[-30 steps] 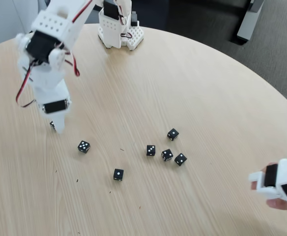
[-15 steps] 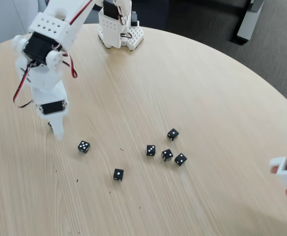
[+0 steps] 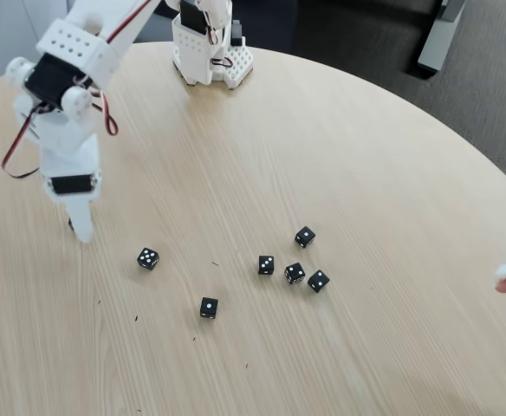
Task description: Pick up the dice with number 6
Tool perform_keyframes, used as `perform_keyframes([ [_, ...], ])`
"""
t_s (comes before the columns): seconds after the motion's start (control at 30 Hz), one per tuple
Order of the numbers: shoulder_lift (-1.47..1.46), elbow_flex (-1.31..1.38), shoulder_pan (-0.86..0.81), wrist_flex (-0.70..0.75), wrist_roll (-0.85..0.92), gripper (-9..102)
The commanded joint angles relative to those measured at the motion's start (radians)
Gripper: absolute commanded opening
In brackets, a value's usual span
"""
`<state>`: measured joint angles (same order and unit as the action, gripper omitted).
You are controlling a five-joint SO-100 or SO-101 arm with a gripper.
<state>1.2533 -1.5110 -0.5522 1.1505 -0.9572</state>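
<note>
A: Nearest the camera on the round wooden surface (image 3: 366,156), what lies there?

B: A black die showing one pip (image 3: 208,308), alone. Beyond it sits a cluster: a die showing two pips (image 3: 266,265), then a die showing what I judge to be three, though its pips are too small to count surely. Just beside it lies another two-pip die (image 3: 319,281), and one more die (image 3: 304,237) a little farther back. Off to the left sits a die showing five pips (image 3: 148,258).

A: And the hand?

B: The hand (image 3: 81,227) hangs at the left of the fixed view, tip pointing down near the surface, well apart from the cluster. I cannot tell how far open it is, or whether it holds anything. At the far edge stands the arm's base (image 3: 210,52).

A: The risk?

B: Picking wrongly. The clustered dice crowd one another, so a slightly off descent could nudge them or clamp two together. The five-pip die lies close to the hand, inviting a mistaken grab.
</note>
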Motion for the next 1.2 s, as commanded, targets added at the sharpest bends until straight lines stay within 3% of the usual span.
perform_keyframes([
  [0.0, 0.018, 0.018, -0.003, -0.002, 0.002, 23],
  [0.37, 0.006, 0.003, -0.003, -0.009, 0.015, 21],
  [1.17, -0.052, 0.017, -0.003, -0.012, -0.14, 19],
])
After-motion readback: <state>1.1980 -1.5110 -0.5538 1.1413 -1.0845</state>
